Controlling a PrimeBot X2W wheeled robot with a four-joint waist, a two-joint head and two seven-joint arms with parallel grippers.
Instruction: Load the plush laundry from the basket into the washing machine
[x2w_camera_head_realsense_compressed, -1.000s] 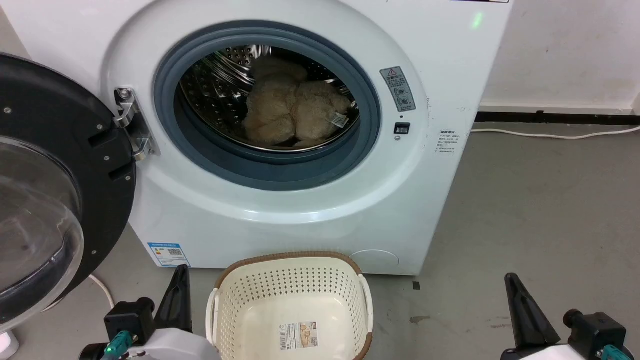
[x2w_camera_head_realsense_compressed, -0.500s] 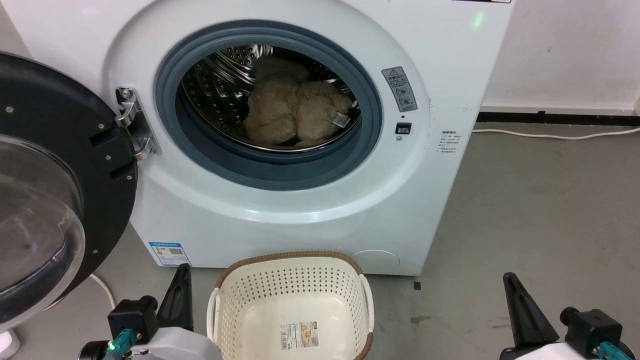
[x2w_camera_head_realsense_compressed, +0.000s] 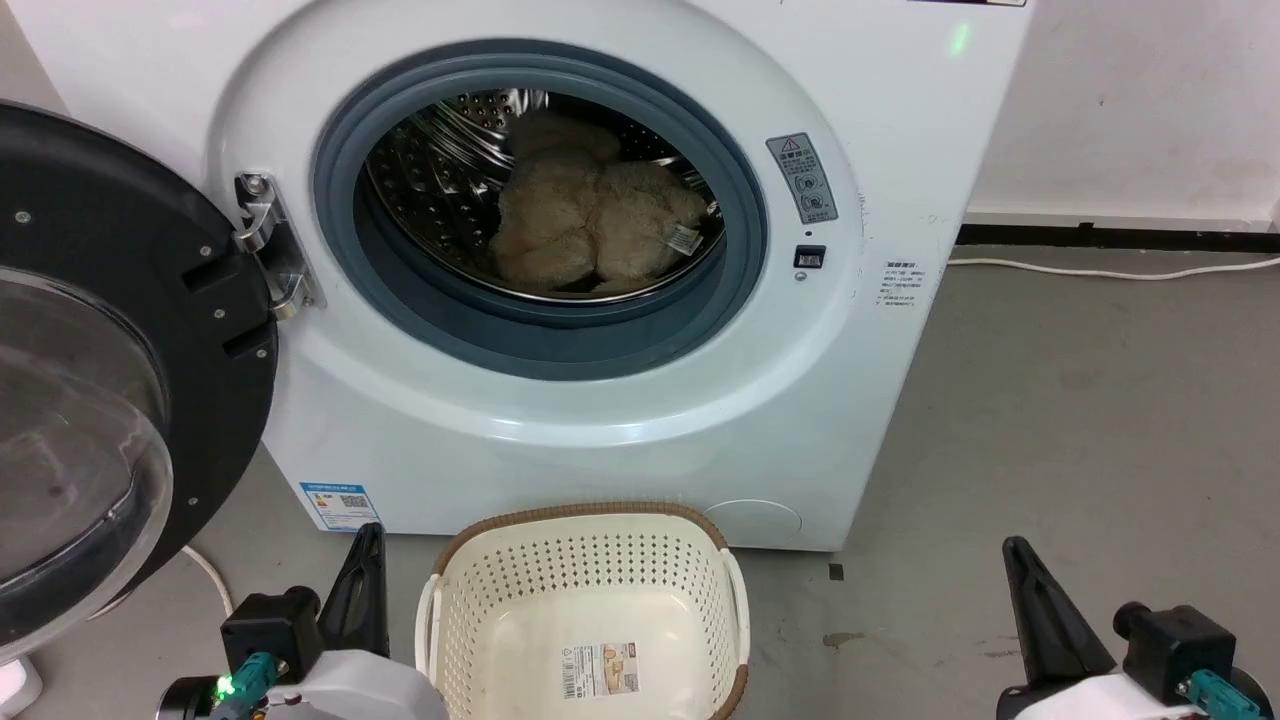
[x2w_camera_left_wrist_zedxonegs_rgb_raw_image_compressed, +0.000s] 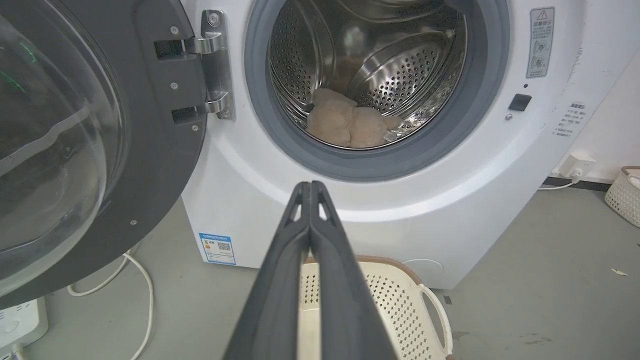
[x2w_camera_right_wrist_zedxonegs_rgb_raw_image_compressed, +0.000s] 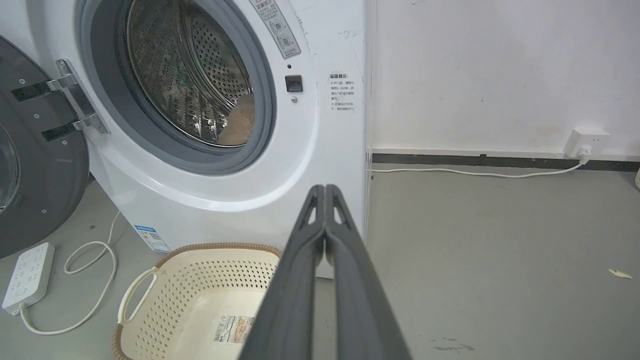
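Note:
The beige plush laundry (x2w_camera_head_realsense_compressed: 590, 225) lies inside the steel drum of the white washing machine (x2w_camera_head_realsense_compressed: 600, 420); the left wrist view shows the plush laundry (x2w_camera_left_wrist_zedxonegs_rgb_raw_image_compressed: 347, 125) there too. The cream basket (x2w_camera_head_realsense_compressed: 585, 610) stands empty on the floor in front of the washer, sticker on its bottom; its rim (x2w_camera_right_wrist_zedxonegs_rgb_raw_image_compressed: 220, 247) also shows in the right wrist view. My left gripper (x2w_camera_head_realsense_compressed: 372, 532) is shut, low at the basket's left. My right gripper (x2w_camera_head_realsense_compressed: 1013, 545) is shut too, well to the basket's right. Both hold nothing.
The black-framed glass door (x2w_camera_head_realsense_compressed: 110, 380) hangs open at the left. A white power strip (x2w_camera_right_wrist_zedxonegs_rgb_raw_image_compressed: 27, 275) and loose cable (x2w_camera_right_wrist_zedxonegs_rgb_raw_image_compressed: 95, 280) lie on the floor under the door. Another cable (x2w_camera_head_realsense_compressed: 1100, 270) runs along the wall at the right. Grey floor spreads to the right.
The view has drifted slightly; both grippers have crept a little inward and upward in the picture. The plush laundry and basket stay put.

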